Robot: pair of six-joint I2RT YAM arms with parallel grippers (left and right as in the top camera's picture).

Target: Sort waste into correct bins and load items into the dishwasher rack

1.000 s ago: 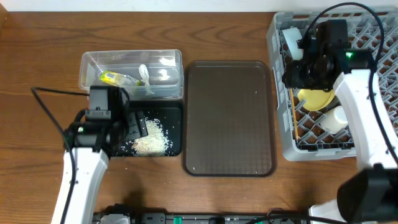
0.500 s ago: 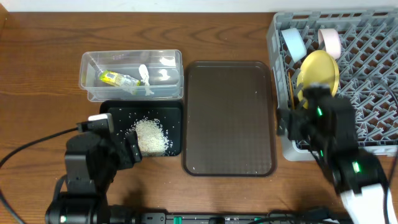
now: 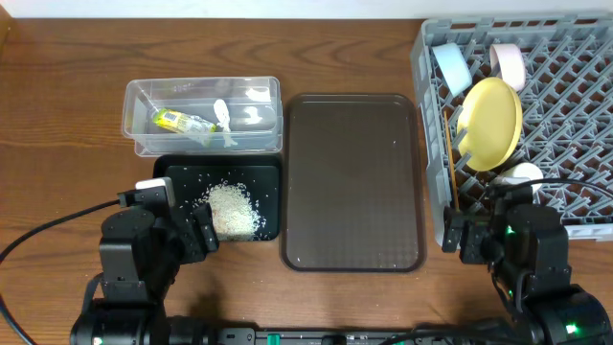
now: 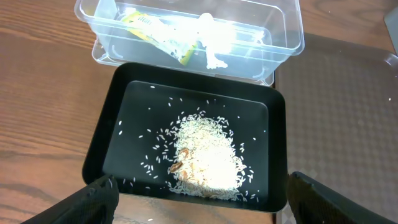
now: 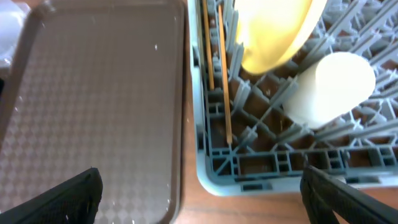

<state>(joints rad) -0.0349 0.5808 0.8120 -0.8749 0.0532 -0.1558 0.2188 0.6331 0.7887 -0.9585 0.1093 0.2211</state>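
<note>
Rice pile (image 4: 208,158) sits in black tray (image 4: 134,121) just ahead of left hand (image 4: 198,202)

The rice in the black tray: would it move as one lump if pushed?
Probably not. The rice lies as a loose heap with stray grains scattered around it, so a push would likely spread it. The grains look tiny and light, hard to pinch. The black tray has raised walls, which should keep most inside.

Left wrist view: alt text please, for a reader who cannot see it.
A shallow black tray holds a pile of white rice with scattered grains, seen from above, framed by the open left gripper. Behind it, a clear tub holds a green-yellow wrapper and a white scrap.
</note>
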